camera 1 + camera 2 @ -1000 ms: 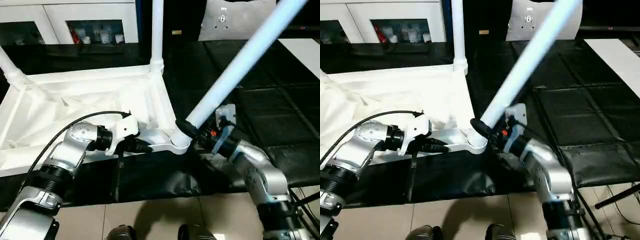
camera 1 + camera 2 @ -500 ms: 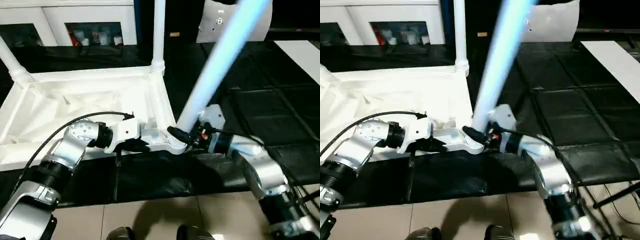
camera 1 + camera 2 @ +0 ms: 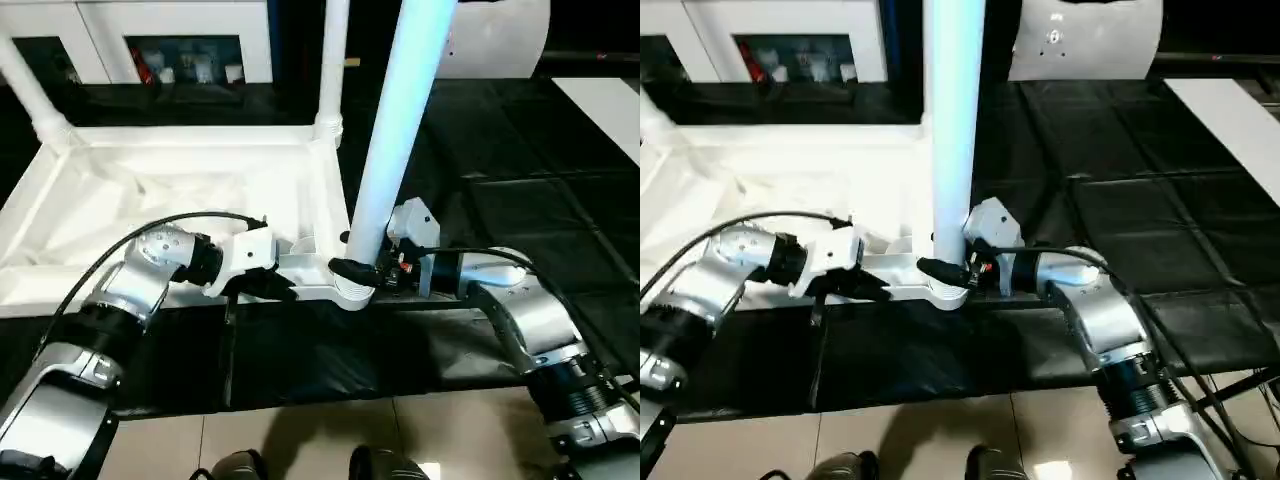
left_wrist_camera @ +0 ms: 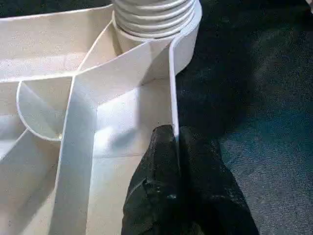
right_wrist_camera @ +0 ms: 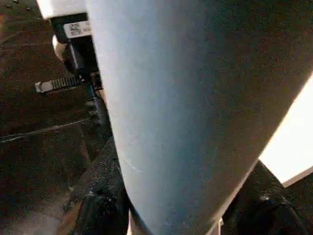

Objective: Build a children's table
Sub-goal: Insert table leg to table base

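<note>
Left tool (image 4: pixel 175 147) pinches the tabletop rim (image 4: pixel 172 88); right tool (image 3: pixel 362 272) clasps a leg (image 3: pixel 395 150), top cut off

There was one white tabletop (image 3: pixel 180 190), lying upside down, with three white legs (image 3: pixel 398 130) standing in its corner sockets. Two pincers (image 3: pixel 352 270) were there.

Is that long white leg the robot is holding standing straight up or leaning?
Nearly upright: the leg rises straight from the corner socket, gripped by the right gripper.
</note>
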